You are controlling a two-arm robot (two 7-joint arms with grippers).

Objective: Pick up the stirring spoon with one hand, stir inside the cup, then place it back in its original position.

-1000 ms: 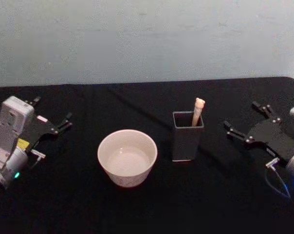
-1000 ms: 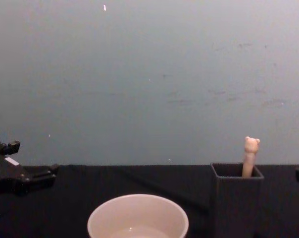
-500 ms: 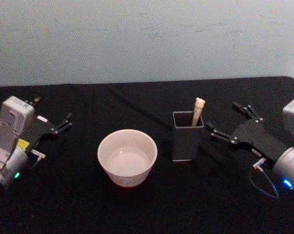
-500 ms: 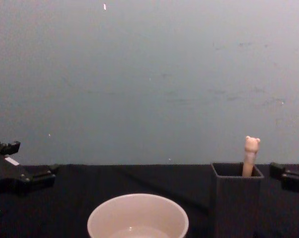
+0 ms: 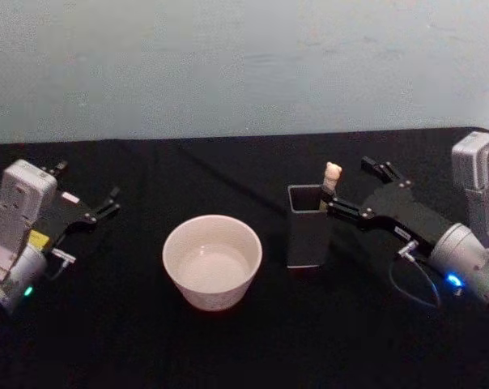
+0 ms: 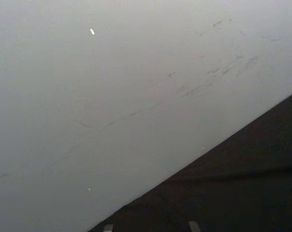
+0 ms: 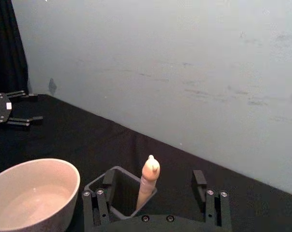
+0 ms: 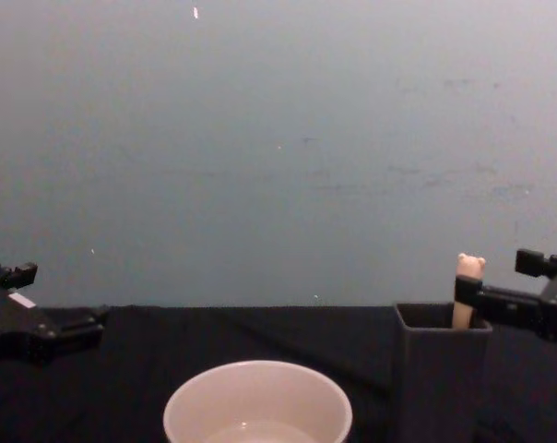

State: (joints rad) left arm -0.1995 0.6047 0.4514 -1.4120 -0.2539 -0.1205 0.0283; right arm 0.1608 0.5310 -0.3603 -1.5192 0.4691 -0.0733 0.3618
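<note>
Right hand [image 5: 347, 185], spread, flanks the stirring spoon [image 5: 331, 174] above the holder [image 5: 308, 235]; left hand [image 5: 89, 182] parked, spread.

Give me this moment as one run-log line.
phase: pre-grasp | right gripper: open, at spoon | spoon: in holder | left gripper: open, parked far left | cup: untouched

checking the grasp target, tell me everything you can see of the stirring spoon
The stirring spoon stands in the dark grey square holder, leaning slightly. Its beige handle and tiny bear head rise above the rim; the bowl is hidden inside. The right gripper, open, flanks the handle without closing on it.
</note>
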